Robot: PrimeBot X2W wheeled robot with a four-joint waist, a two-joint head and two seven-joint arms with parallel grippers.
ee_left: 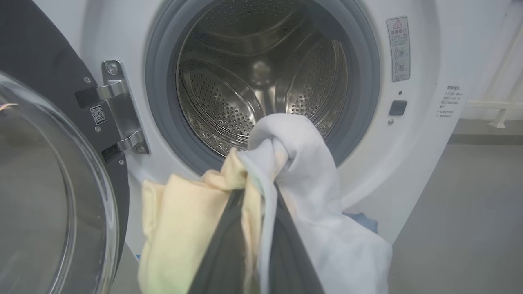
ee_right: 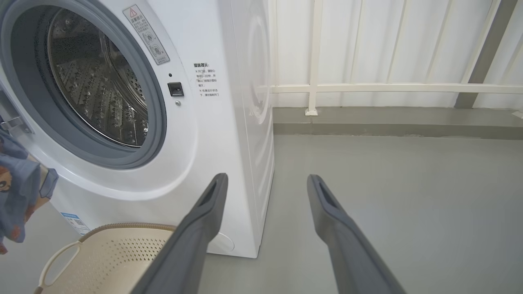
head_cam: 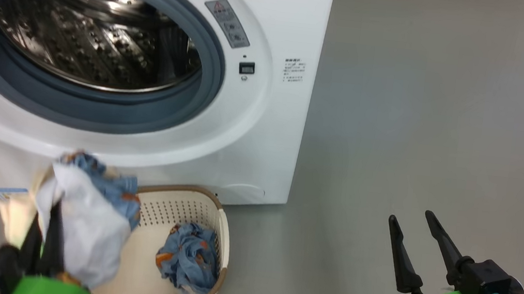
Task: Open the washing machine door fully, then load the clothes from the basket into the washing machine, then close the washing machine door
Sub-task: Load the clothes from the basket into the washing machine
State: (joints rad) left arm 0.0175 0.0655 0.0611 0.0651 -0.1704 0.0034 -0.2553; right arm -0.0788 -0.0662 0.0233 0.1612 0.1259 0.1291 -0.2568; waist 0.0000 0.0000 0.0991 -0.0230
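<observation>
**Left gripper [ee_left: 254, 197] holds clothes [head_cam: 88, 226] before the open drum [ee_left: 261, 73]**

The basket [head_cam: 227, 240] stands on the floor [head_cam: 414, 134] against the foot of the washing machine [head_cam: 272, 143], at 6 o'clock from the drum opening in the head view. One blue printed garment [head_cam: 189, 258] lies crumpled in it, toward its 3 o'clock wall. The drum shows perforated steel all round inside its grey gasket [ee_left: 361, 106].

The left gripper is clenched on the bundle: a cream garment [ee_left: 179, 220] at 9 o'clock of the fingers, a white garment [ee_left: 314, 175] draped over them from 12 to 3 o'clock. In the head view, blue printed cloth [head_cam: 114, 187] sits at the bundle's 12 o'clock. The bundle hangs over the basket's 9 o'clock end, below the lip of the opening.

The right gripper [head_cam: 410, 216] stands at 4 o'clock in the head view, fingers spread and holding nothing, well apart from the basket.

The washing machine door [ee_left: 41, 183] is swung out at 9 o'clock on its hinge [ee_left: 120, 106], and its glass bowl is cut by the frame edge. The left fingertips are buried in cloth. The bundle hides the basket's 9 o'clock end. How many pieces the bundle holds is hard to make out.
</observation>
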